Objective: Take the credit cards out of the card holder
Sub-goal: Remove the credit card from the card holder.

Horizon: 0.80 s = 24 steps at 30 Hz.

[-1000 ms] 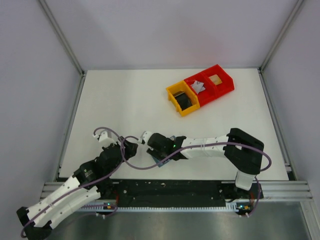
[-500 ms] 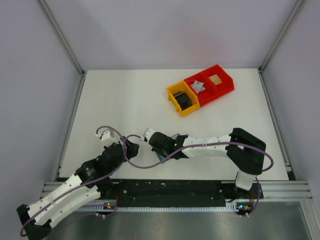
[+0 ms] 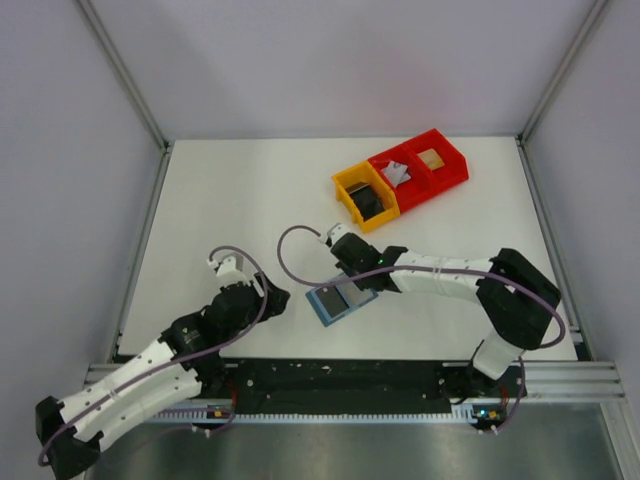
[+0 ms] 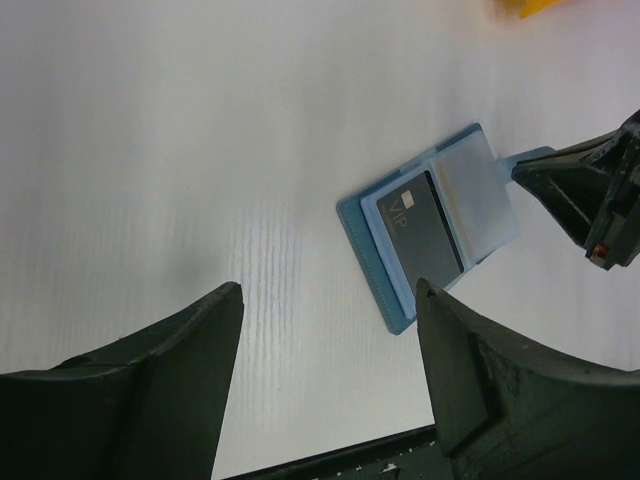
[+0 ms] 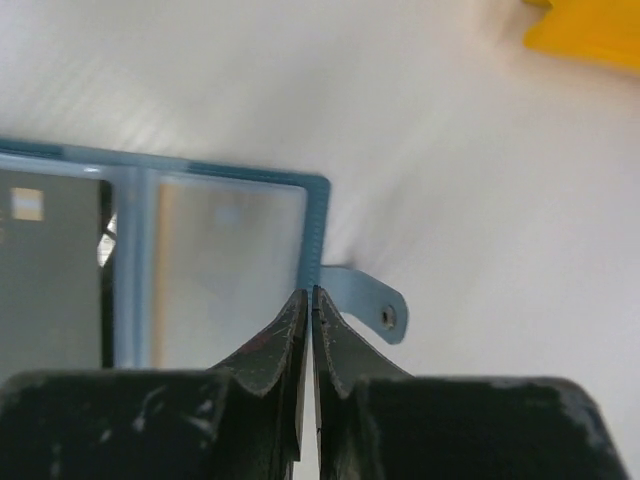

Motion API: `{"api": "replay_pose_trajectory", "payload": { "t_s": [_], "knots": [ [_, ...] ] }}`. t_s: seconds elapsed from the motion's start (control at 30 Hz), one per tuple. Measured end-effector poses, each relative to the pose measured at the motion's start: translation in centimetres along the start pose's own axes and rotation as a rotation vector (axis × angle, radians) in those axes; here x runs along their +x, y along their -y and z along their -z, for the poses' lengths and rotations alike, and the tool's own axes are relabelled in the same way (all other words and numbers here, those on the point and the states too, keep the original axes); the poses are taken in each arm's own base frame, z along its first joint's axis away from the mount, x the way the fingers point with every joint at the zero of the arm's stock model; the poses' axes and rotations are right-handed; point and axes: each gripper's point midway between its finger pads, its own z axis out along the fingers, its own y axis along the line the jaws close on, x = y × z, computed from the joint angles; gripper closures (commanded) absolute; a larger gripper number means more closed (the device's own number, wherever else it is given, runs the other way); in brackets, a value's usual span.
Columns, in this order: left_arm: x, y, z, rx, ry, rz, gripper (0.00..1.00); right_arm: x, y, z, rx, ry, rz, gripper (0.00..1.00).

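Plainly, the white tabletop [image 3: 230,200] carries the card holder [image 3: 335,302] near its 6 o'clock edge, within both arms' reach. The left claw [image 4: 330,300] hangs wide apart and empty at the holder's 9 o'clock, probably ready to draw a card. The right claw [image 5: 308,303], at 1 o'clock, has its fingers pressed together at the root of the tab [image 5: 365,298], holding nothing, and the wallet lies spread by itself. Teal outside and paler, glossy inside, the holder shows a dark card [image 4: 425,228] under a clear sleeve.
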Motion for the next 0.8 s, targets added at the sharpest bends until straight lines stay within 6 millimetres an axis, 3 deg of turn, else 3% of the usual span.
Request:
{"api": "replay_pose_trajectory", "payload": {
  "t_s": [0.13,0.3,0.53,0.8],
  "knots": [
    [0.8,0.7,-0.5,0.02,-0.044,-0.024,0.27,1.5,2.2,0.1,0.031,-0.033,-0.086,0.7],
    [2.3,2.1,-1.4,0.064,-0.118,-0.049,0.35,1.2,3.1,1.3,-0.01,0.004,-0.18,0.64],
    [4.2,4.5,-3.0,0.12,-0.227,-0.074,0.6,-1.4,0.9,2.7,-0.297,0.135,-0.349,0.62],
    [4.9,9.3,-5.3,0.202,-0.327,-0.129,0.88,-2.1,-1.9,2.9,-0.605,0.187,-0.512,0.65]
  ]
}}
